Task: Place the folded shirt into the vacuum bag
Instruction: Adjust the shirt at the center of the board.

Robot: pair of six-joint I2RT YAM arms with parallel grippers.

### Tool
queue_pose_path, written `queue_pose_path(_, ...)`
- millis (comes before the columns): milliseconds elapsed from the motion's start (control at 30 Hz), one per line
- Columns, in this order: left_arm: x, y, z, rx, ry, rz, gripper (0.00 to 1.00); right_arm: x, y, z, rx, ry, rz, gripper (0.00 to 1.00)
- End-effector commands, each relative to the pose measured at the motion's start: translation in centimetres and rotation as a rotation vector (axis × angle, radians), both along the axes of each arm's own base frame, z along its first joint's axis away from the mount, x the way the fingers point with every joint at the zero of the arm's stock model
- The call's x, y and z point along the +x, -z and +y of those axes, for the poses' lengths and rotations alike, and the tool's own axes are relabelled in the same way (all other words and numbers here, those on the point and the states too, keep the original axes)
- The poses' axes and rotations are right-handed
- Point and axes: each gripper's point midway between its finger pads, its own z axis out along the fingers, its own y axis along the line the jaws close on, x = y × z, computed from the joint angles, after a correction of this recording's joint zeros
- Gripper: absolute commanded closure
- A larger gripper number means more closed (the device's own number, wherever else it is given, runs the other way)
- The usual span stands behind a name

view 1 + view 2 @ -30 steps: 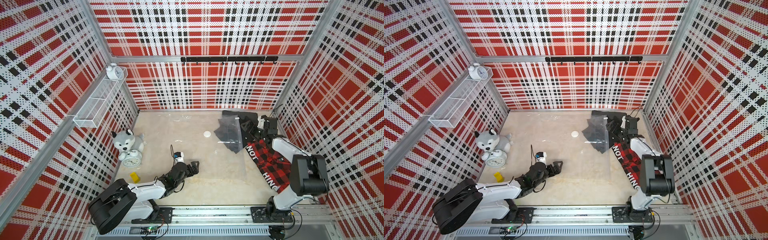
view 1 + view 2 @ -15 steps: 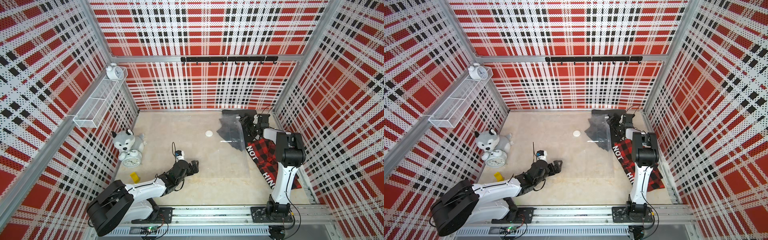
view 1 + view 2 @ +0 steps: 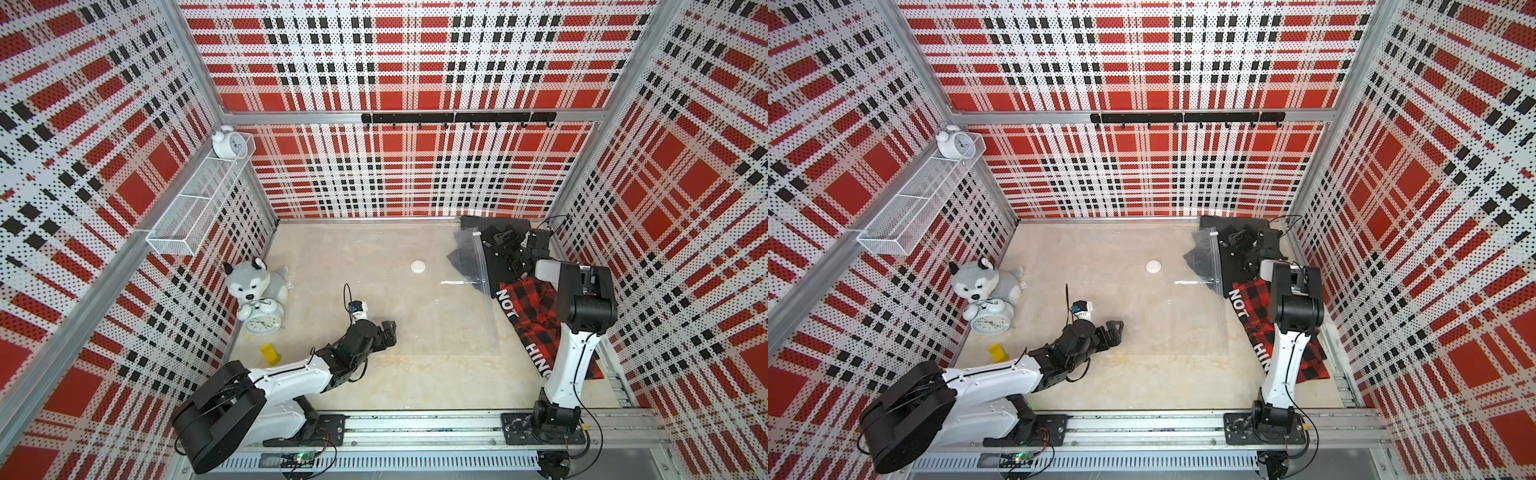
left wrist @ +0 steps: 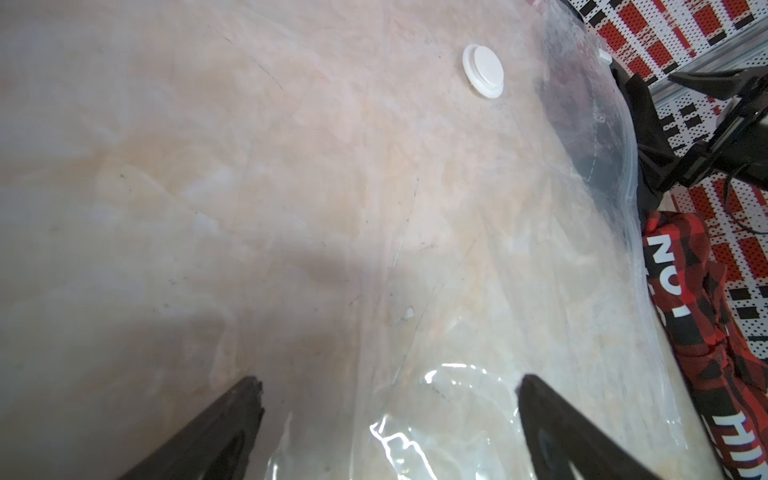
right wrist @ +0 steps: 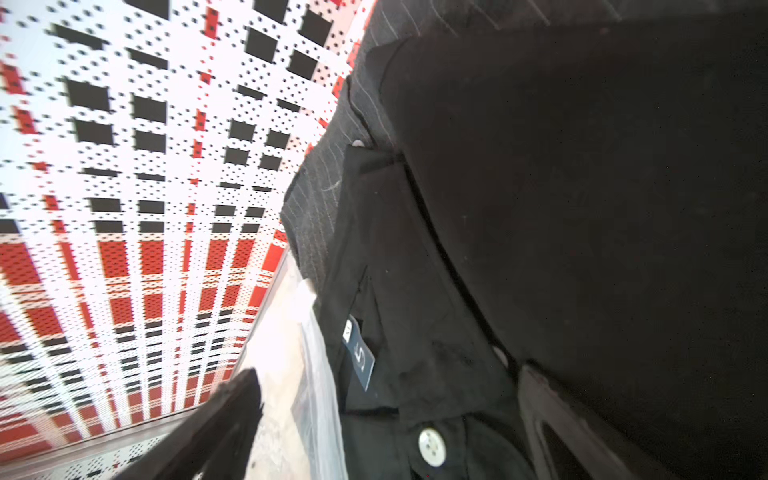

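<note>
Hanging over the black shirt [image 3: 494, 274] at the far right, the right gripper [image 3: 509, 252], jaws spread, sits beside the vacuum bag [image 3: 449, 324]; the left gripper [image 3: 391, 332] gapes at the bag's left edge.

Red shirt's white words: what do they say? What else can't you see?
Red shirt: top views, right arm covers letters after "HIN".
Black shirt: right wrist view, too close, edges cut off.
Right pincer: top views, black on black cloth; touching unclear.
</note>
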Motion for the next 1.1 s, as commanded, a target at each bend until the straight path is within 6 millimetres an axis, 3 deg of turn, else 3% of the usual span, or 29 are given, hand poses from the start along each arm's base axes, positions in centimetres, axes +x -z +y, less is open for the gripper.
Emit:
queue_pose_path(0, 0.8, -1.1, -0.4, 0.003, 0.002, -0.031, 0.02, -0.7, -0.6, 1.5, 0.052, -0.036, -0.036, 0.0)
queue_pose_path(200, 0.3, -4.0, -0.8, -0.146, 0.015, -0.12, 0.02, -1.9, -3.0, 3.9, -0.001, -0.085, -0.069, 0.0)
queue_pose_path(333, -0.4, -6.9, 1.0, -0.333, 0.005, -0.221, 0.02, -3.1, -3.8, 3.5, -0.158, -0.058, 0.001, 0.0)
queue_pose_path(433, -0.4, -7.9, 2.8, -0.338, -0.064, -0.262, 0.02, -3.1, -4.8, 3.9, -0.243, -0.07, 0.025, 0.01)
queue_pose_path(500, -0.4, -8.1, 3.3, -0.308, -0.085, -0.272, 0.02, -2.6, -5.1, 4.7, -0.254, -0.098, 0.019, 0.07)
queue_pose_path(600, -0.2, -8.6, 3.2, -0.284, -0.093, -0.288, 0.02, -1.0, -5.3, 5.8, -0.206, -0.137, 0.0, 0.3)
queue_pose_path(667, 0.0, -8.7, 2.6, -0.261, -0.088, -0.288, 0.02, 0.3, -5.0, 6.0, -0.187, -0.144, 0.0, 0.48)
queue_pose_path(733, 0.2, -8.7, 1.7, -0.231, -0.075, -0.282, 0.02, 1.5, -3.7, 6.0, -0.167, -0.141, 0.031, 0.52)
queue_pose_path(1067, 0.8, -7.6, -2.8, -0.19, 0.015, -0.226, 0.02, 2.7, 2.5, 1.1, -0.121, 0.034, 0.222, 0.48)
